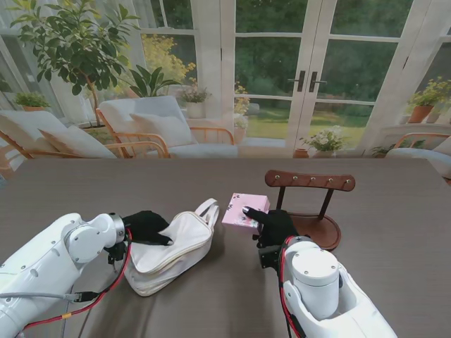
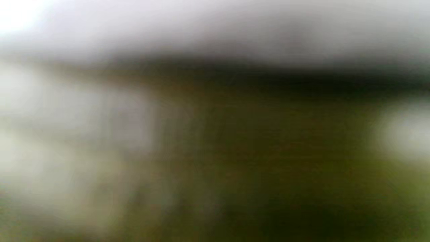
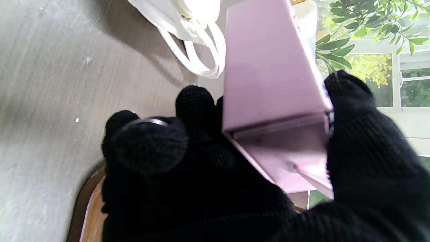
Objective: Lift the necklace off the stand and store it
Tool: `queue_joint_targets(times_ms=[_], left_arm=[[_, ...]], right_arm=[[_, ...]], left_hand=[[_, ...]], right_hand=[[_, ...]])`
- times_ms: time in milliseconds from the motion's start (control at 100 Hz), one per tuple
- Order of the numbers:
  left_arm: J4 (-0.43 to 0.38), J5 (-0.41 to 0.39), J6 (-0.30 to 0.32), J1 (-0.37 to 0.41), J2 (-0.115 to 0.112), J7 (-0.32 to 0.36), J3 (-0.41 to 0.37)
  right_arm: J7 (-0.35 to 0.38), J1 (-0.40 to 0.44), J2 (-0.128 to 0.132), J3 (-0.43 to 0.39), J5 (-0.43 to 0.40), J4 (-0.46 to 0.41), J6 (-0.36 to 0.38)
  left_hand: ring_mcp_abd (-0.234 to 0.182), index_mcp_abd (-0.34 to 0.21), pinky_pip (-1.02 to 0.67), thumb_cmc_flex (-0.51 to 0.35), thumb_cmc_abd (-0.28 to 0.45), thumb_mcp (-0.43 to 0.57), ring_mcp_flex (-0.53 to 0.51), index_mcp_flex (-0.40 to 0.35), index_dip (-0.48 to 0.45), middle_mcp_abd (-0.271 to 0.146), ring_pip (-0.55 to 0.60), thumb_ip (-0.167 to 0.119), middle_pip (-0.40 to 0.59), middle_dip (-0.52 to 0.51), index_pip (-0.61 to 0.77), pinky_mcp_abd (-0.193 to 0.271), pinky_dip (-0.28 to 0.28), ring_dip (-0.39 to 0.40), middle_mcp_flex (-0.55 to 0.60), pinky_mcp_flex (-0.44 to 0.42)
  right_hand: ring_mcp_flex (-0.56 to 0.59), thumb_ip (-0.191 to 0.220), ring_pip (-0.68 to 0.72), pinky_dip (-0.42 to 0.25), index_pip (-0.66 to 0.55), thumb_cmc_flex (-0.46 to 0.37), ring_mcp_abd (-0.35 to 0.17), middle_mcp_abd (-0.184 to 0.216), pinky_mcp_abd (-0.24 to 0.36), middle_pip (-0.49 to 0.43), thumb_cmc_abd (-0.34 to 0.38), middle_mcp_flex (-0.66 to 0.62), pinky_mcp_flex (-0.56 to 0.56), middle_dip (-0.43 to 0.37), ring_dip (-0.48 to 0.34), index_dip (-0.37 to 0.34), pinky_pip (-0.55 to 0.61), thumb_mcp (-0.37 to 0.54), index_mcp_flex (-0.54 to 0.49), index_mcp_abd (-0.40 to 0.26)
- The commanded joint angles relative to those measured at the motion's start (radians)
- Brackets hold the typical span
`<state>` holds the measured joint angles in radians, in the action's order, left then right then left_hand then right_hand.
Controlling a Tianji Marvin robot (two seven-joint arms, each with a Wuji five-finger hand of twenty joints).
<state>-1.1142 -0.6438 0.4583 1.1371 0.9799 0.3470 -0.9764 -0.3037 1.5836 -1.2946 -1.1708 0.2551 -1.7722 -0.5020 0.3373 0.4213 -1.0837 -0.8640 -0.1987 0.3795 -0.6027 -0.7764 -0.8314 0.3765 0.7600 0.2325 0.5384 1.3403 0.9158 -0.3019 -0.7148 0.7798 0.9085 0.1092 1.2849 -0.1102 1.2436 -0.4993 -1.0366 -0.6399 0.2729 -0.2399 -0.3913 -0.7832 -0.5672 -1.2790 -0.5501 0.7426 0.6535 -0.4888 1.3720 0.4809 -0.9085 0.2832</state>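
While the right hand (image 1: 271,224) grips the pink box (image 1: 244,212) between thumb and fingers, left hand (image 1: 146,227) rests on the white bag (image 1: 176,248), fingers unclear, stand (image 1: 310,204) pegs look bare, necklace not visible, storing likely underway

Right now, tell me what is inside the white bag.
The left hand is on the outside of the white bag. Its contents are covered; the left wrist view is blurred. No necklace shows.
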Motion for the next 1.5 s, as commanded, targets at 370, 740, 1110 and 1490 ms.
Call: queue_joint_targets(times_ms=[370, 740, 1110, 1490], left_arm=[[0.106, 0.147, 0.127, -0.194, 0.050, 0.012, 0.268], [0.141, 0.099, 0.227, -0.224, 0.077, -0.122, 0.310], [0.084, -0.072, 0.146, -0.152, 0.072, -0.231, 0.210], [-0.045, -0.191, 0.120, -0.043, 0.060, -0.282, 0.056]], right_arm=[[0.032, -0.015, 0.004, -0.019, -0.008, 0.021, 0.003], [0.045, -0.015, 0.007, -0.027, -0.005, 0.027, 0.002], [0.044, -0.011, 0.007, -0.026, -0.001, 0.026, 0.004], [0.045, -0.009, 0.007, -0.027, 0.001, 0.027, 0.002]], left_hand=[[-0.029, -0.477, 0.072, -0.427, -0.026, 0.027, 0.044, -0.096, -0.062, -0.187, -0.053, -0.130, -0.058, -0.057, 0.124, 0.087, 0.023, -0.036, 0.014, -0.065], [-0.022, -0.476, 0.092, -0.344, -0.160, 0.091, 0.007, -0.156, 0.353, -0.188, -0.078, -0.118, -0.163, -0.064, -0.384, 0.060, 0.018, -0.058, 0.100, -0.045], [-0.011, -0.228, 0.112, 0.242, -0.255, 0.468, 0.059, 0.146, 0.530, -0.146, -0.154, -0.127, -0.140, -0.530, -0.772, 0.052, 0.027, -0.090, -0.100, -0.064], [-0.012, -0.190, 0.149, 0.356, -0.306, 0.447, 0.068, 0.166, 0.529, -0.137, -0.205, -0.107, -0.183, -0.616, -0.782, 0.038, 0.024, -0.114, -0.125, -0.063]], right_hand=[[0.018, 0.030, 0.007, -0.008, -0.082, -0.212, -0.058, 0.043, -0.010, -0.049, 0.112, -0.065, -0.299, 0.019, 0.013, -0.059, 0.043, -0.014, -0.071, -0.122], [0.018, 0.029, 0.003, -0.008, -0.082, -0.214, -0.054, 0.043, -0.008, -0.049, 0.114, -0.062, -0.292, 0.019, 0.011, -0.059, 0.040, -0.016, -0.071, -0.122], [0.018, 0.030, 0.001, -0.009, -0.082, -0.215, -0.051, 0.041, -0.008, -0.049, 0.115, -0.060, -0.290, 0.019, 0.010, -0.059, 0.040, -0.019, -0.069, -0.123], [0.018, 0.030, 0.002, -0.010, -0.082, -0.215, -0.052, 0.043, -0.008, -0.050, 0.114, -0.059, -0.290, 0.020, 0.011, -0.059, 0.039, -0.019, -0.069, -0.122]])
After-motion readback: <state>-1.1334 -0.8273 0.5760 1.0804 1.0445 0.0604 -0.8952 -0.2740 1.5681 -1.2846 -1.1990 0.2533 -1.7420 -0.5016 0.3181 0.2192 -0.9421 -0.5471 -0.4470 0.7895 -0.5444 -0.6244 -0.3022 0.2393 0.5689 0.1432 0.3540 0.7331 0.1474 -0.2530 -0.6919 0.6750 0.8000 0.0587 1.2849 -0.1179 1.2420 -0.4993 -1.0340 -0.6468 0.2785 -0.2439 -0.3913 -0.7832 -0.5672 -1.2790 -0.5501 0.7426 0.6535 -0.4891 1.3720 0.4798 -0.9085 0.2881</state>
